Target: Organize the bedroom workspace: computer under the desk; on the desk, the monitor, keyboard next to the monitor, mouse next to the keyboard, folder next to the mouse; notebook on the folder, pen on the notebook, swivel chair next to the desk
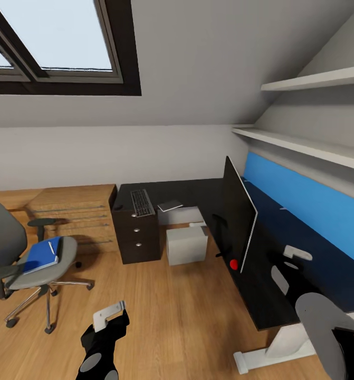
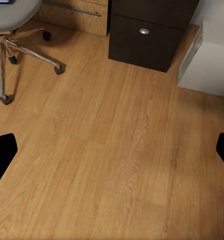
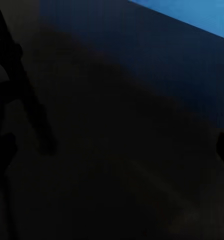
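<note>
Left arm (image 1: 103, 343) hangs low, jaws parted; right arm (image 1: 303, 295) reaches forward, raised.

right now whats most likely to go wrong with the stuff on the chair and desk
The pen lies loose on the blue folder on the swivel chair; lifting the folder carelessly could roll it off. The chair's casters may let it roll if nudged. The right claw hangs over the desk behind the thin monitor, which a sweep might topple.

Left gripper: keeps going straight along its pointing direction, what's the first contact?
Most likely the bare light wood floor: the left wrist view looks along the jaws at open planks, short of the black drawer unit and the grey chair's chrome base.
</note>
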